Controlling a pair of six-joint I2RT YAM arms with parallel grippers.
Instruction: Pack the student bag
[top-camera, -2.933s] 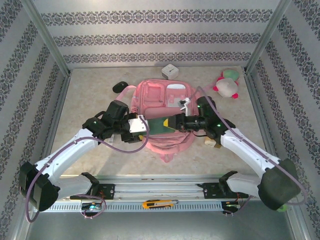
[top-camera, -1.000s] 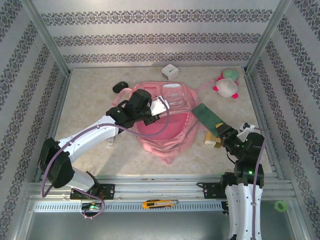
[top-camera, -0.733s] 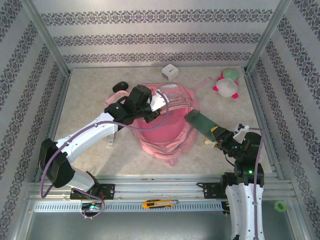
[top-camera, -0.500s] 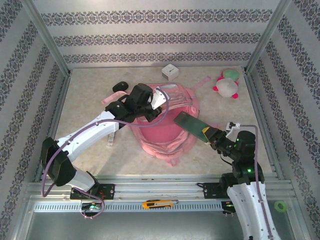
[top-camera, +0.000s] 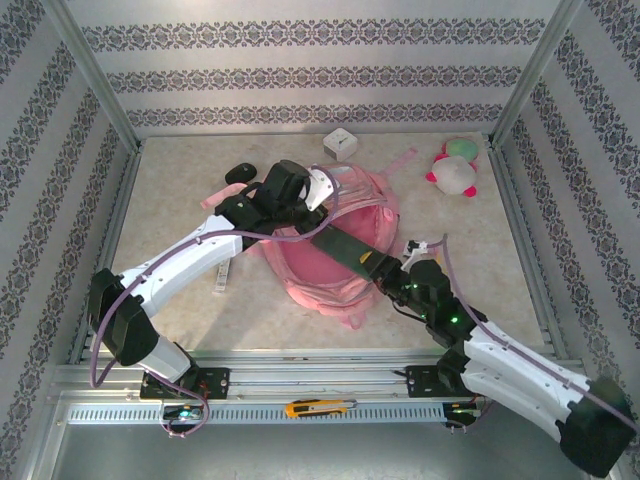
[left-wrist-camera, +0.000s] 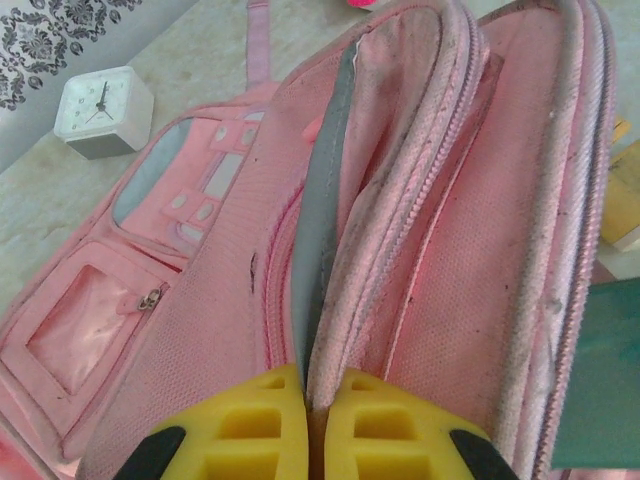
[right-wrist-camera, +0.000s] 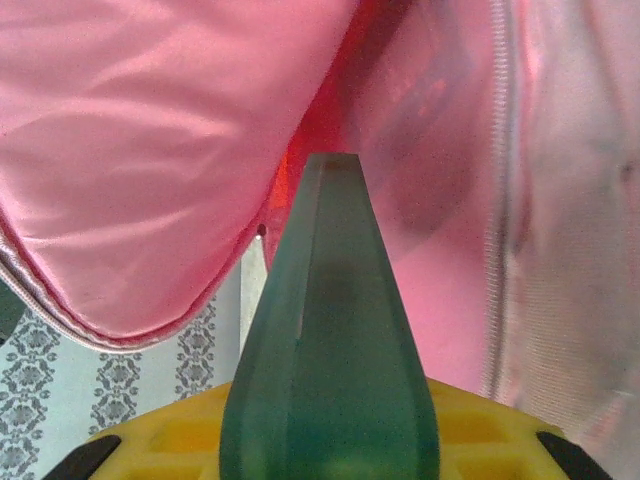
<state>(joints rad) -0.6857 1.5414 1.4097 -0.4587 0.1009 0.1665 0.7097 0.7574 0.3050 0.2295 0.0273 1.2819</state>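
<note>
- The white cube clock shows two dark hands in the left wrist view. Its dial marks are too small to read.
- The student bag lies in the middle of the tabletop, with its mouth lifted open towards the right arm.
- The left arm reaches from its base at the near left diagonally up and across the tabletop, and its wrist sits over the bag's far left side.
- The left gripper has its yellow jaws pressed fully together on the grey-lined rim of the bag's opening, holding that edge up.
- The right arm lies low, running from the near right corner towards the centre, with its wrist pointing up and left at the bag.
- The right gripper has its jaws closed partway on a dark green book, clamping it by the near end.
- From above, the book slants over the bag's front edge, and its far end is at the open mouth.
- The right wrist view adds that the book's far edge is already between the pink fabric walls.
- The left wrist view shows the zip teeth, a clear-window pocket on the bag's front and a corner of the book at the right.
- The overhead view shows a plush toy at the far right, well apart from the bag.
- It also shows a small black object beside the left wrist and a utility knife on the front rail.
</note>
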